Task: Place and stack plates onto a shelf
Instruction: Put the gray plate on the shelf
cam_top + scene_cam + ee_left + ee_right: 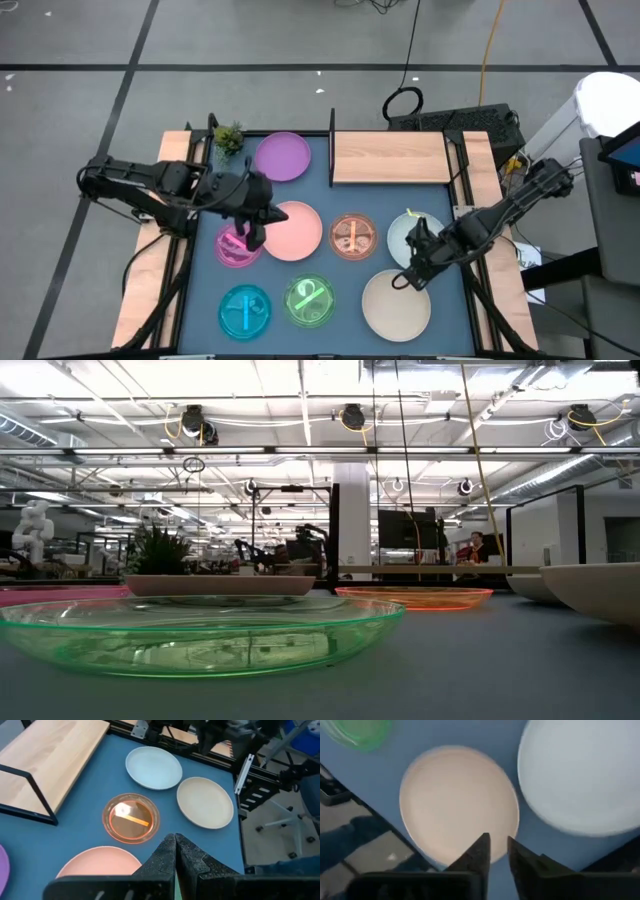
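**Risk note: nothing gripped, eight plates loose, shelf bare**

Currently no plate is on the shelf point(390, 157); its light-wood board lies at the table's far edge, right of centre, with the black upright at its left end.

My left gripper point(254, 234) hovers over the gap between the magenta plate point(236, 246) and the pink plate point(294, 229), fingers pressed together on nothing. My right gripper point(410, 277) hangs between the mint-white plate point(414, 238) and the cream plate point(396, 303), fingers almost together with a thin gap, holding nothing.

Elsewhere: purple plate point(282, 156) far left beside a small plant point(228, 137); orange-brown plate point(353, 237), cyan plate point(244, 309) and green plate point(312, 301) spread over the blue table point(340, 200).

Likely failures, as I judge them:
- Descending with fingers this tight, I would push a rim, not straddle it; the plate would skid.
- Plastic rims look shallow, so a pinch could slip.
- Small plates stacked first would leave large ones rocking.
- Carrying toward the shelf, I could clip the upright.
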